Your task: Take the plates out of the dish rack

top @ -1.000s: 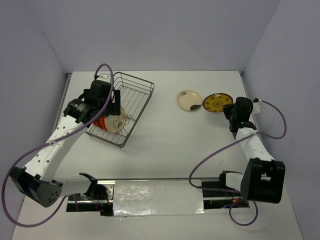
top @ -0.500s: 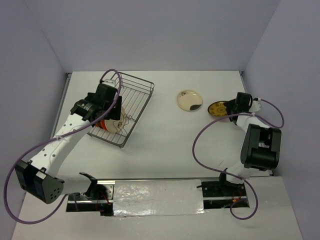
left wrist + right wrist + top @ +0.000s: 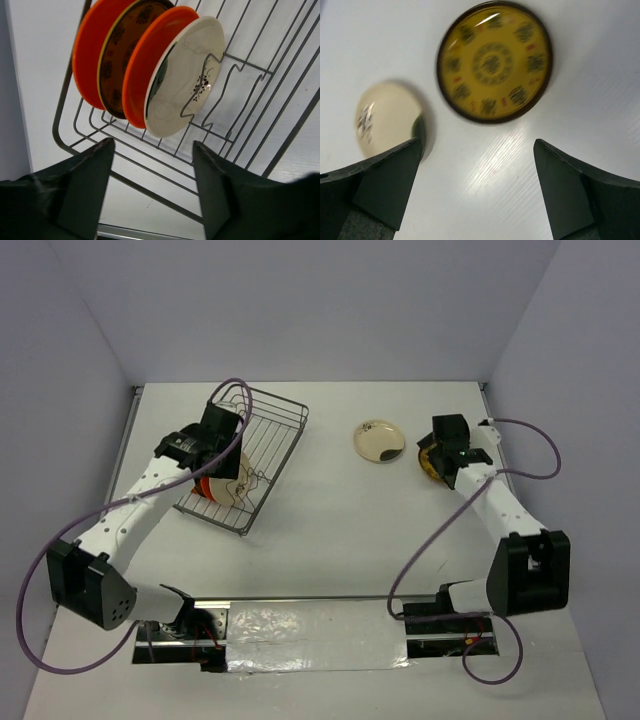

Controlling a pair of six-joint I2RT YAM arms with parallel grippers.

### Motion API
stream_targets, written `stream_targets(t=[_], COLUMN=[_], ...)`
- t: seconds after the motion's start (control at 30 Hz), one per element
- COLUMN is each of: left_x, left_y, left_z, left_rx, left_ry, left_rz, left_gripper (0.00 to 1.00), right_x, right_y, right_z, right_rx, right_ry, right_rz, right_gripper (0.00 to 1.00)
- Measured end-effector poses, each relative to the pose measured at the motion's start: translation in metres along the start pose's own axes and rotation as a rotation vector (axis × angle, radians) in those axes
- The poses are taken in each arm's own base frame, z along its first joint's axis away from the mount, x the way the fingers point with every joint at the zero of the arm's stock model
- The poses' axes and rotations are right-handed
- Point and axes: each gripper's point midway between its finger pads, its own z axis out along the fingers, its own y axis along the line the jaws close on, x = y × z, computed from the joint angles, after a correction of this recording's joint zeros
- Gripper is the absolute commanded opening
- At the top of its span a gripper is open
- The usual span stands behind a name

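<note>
The dish rack (image 3: 272, 425) stands at the left of the table. Several plates lean upright in its near end: an orange-red plate (image 3: 86, 50), a mustard-brown plate (image 3: 124, 55), a second orange-red plate (image 3: 149, 70) and a cream plate (image 3: 190, 75). My left gripper (image 3: 152, 145) hovers over the rack (image 3: 150, 170) just short of them, open, with nothing between its fingers. A cream plate (image 3: 378, 440) and a yellow patterned plate (image 3: 495, 62) lie flat on the table at the right. My right gripper (image 3: 477, 145) hangs open just above the table beside them.
The rack's far half holds nothing. The table's left edge (image 3: 130, 430) runs close by the rack. Purple cables (image 3: 520, 440) loop off both arms. A taped metal rail (image 3: 300, 615) lies along the near edge.
My right gripper has opened and let go of the yellow plate, which now lies flat, and that arm swung left over it. My left gripper moved toward the racked plates.
</note>
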Motion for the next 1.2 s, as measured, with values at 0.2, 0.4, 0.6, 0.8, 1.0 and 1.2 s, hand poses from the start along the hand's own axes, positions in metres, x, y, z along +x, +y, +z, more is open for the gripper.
stream_targets(t=[0.2,0.4,0.6,0.8,1.0,1.2], left_x=[0.014,0.021,0.023,0.031,0.028,-0.022], left_y=[-0.009,0.001,0.003,0.003,0.006,0.018], left_z=[0.033,0.054,0.07,0.079,0.066,0.023], left_rx=[-0.036,-0.076,-0.07,-0.074,-0.071,-0.109], left_ry=[0.097,0.15,0.178,0.219,0.211,0.111], left_rz=[0.048,0.023,-0.006,0.001,0.011,0.009], left_gripper=[0.66,0.57,0.39,0.15,0.0,0.0], right_x=[0.017,0.025,0.033,0.04,0.046,0.058], right_y=[0.037,0.039,0.04,0.042,0.047,0.072], right_z=[-0.07,-0.087,-0.089,-0.091,-0.096,-0.111], right_rx=[-0.261,-0.347,-0.367,-0.383,-0.409,-0.544], right_ry=[-0.042,-0.071,-0.068,-0.061,-0.05,0.006], right_rz=[-0.108,-0.158,-0.197,-0.21,-0.221,-0.239], right_gripper=[1.0,1.0,1.0,1.0,1.0,1.0])
